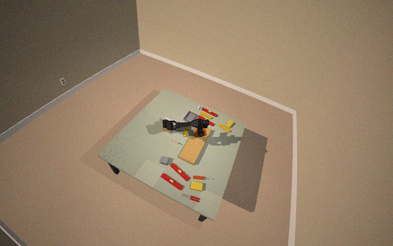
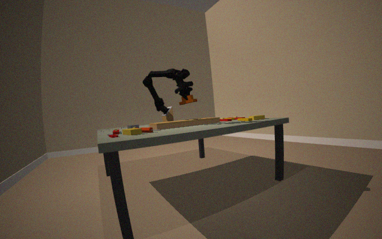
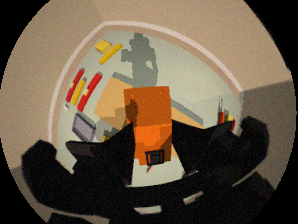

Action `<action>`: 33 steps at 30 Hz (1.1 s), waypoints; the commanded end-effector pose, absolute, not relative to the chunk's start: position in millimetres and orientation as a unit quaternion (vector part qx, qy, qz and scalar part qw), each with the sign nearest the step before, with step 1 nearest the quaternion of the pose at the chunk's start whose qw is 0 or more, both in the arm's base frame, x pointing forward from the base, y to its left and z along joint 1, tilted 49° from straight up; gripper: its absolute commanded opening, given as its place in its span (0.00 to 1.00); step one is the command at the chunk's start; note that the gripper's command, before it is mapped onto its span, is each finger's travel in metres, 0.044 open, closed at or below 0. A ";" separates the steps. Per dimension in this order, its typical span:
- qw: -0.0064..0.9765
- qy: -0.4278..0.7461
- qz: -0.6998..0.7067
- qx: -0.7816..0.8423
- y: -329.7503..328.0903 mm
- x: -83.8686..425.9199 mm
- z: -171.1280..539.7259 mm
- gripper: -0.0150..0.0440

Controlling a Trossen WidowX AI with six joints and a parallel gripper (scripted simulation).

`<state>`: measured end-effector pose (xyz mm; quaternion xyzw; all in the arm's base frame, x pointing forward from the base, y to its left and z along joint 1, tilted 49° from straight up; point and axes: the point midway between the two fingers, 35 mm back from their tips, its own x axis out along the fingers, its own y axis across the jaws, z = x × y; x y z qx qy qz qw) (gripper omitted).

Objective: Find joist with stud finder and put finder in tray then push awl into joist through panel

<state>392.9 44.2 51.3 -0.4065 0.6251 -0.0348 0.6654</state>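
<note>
My gripper (image 1: 200, 133) (image 2: 186, 97) (image 3: 149, 121) is shut on the orange stud finder (image 1: 204, 132) (image 2: 188, 99) (image 3: 147, 105). It holds the stud finder in the air, well above the far end of the wooden floor panel (image 1: 190, 148) (image 2: 184, 123) (image 3: 107, 102). The grey tray (image 1: 190, 116) (image 3: 83, 128) sits beyond the panel's far end and looks empty. A small thin tool (image 1: 175, 141) with a pinkish handle lies beside the panel and could be the awl. The joist is hidden.
Two red levels (image 1: 179, 172) (image 1: 171, 181), a grey block (image 1: 164, 160), a yellow block (image 1: 196, 186), an orange-handled tool (image 1: 199, 177) and a red-handled tool (image 1: 195, 199) lie near the front. Red and yellow bars lie beside the tray. A yellow item (image 1: 185, 133) lies by the panel.
</note>
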 end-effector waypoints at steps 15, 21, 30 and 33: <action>0.562 0.647 0.155 -0.491 168.5 332.7 -75.1 0.25; 0.518 0.651 0.206 -0.515 195.7 298.4 -113.6 0.25; 0.445 0.653 0.270 -0.550 221.7 238.5 -168.0 0.25; 0.419 0.653 0.289 -0.561 226.0 217.2 -185.0 0.25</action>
